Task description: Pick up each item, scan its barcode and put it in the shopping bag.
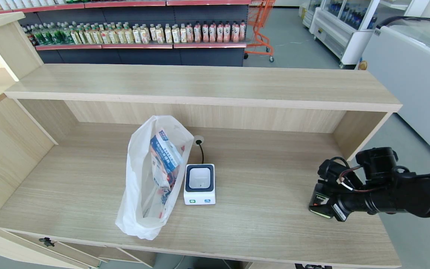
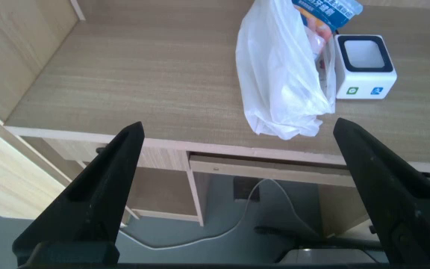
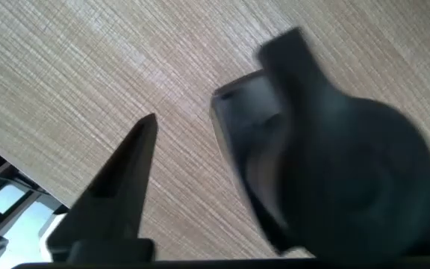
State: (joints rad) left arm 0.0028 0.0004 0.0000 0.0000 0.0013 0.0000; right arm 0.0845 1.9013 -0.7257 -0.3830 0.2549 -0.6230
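A white plastic shopping bag [image 1: 140,194] stands open on the wooden counter [image 1: 267,194], and a blue-and-white snack packet [image 1: 164,155] sticks out of its mouth. Right beside the bag sits the white barcode scanner [image 1: 199,184] with its dark window facing up. My right gripper [image 1: 321,205] hovers low over the counter's right end, far from bag and scanner. One of its fingers [image 3: 118,202] stands apart over bare wood, next to a dark blurred shape [image 3: 334,164]. My left gripper [image 2: 237,131] is open and empty, in front of the counter's front edge, with the bag [image 2: 282,75] and scanner [image 2: 363,66] beyond it.
A raised ledge [image 1: 200,84] runs along the back of the counter, with side walls at both ends. The scanner's cable [image 1: 201,151] runs into a hole behind it. Drawers [image 2: 267,168] lie under the front edge. Shelves of bottles and freezers stand farther off.
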